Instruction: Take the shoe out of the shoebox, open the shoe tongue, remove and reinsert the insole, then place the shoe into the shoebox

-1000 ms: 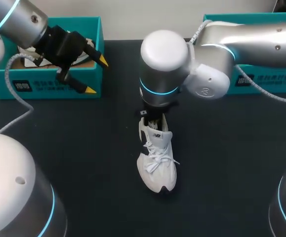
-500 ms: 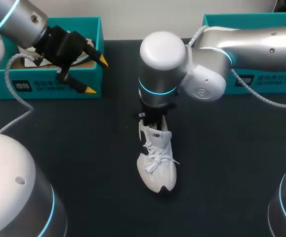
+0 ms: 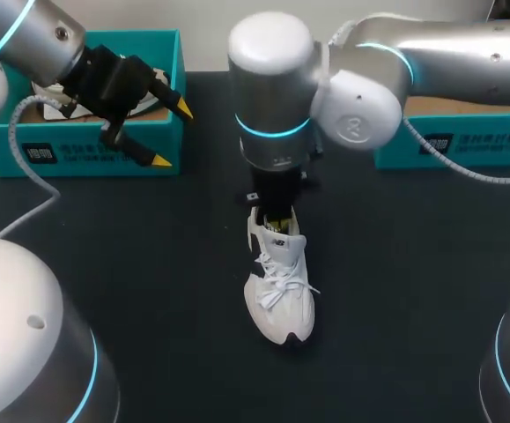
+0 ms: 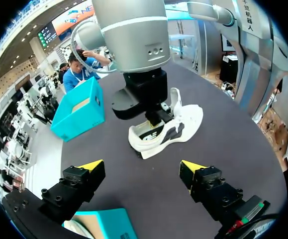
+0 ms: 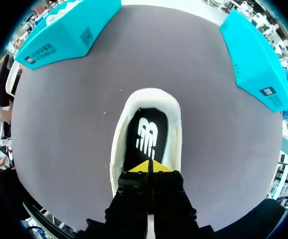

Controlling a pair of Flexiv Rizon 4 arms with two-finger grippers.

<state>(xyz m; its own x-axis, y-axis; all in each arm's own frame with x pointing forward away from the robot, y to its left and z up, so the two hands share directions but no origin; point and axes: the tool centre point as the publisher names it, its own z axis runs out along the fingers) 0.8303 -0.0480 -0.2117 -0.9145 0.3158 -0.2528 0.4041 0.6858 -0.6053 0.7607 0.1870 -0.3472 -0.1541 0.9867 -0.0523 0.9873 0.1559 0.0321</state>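
A white shoe point(image 3: 279, 284) lies on the dark table, toe towards the near edge. My right arm reaches in to the middle, and its gripper point(image 3: 277, 213) points down into the shoe's opening. In the right wrist view the right gripper point(image 5: 148, 166) is shut, its yellow tips pressed together just over the black insole point(image 5: 146, 137) inside the shoe point(image 5: 118, 149). Whether anything thin is pinched there I cannot tell. My left gripper point(image 3: 171, 134) hangs open and empty over the front wall of the left teal shoebox point(image 3: 78, 157). From the left gripper point(image 4: 141, 167) the shoe point(image 4: 176, 127) lies to the right and towards the near edge.
A second teal box point(image 3: 466, 145) stands at the back right, partly behind my right arm. The left shoebox holds something white point(image 3: 144, 104). Both boxes also show in the right wrist view, the left shoebox point(image 5: 64, 32) and the second box point(image 5: 255, 59), beyond the shoe's heel.
My right arm's wrist and elbow have swung left and towards the back, while its gripper stays at the shoe's opening. The shoe and my left arm have not moved.
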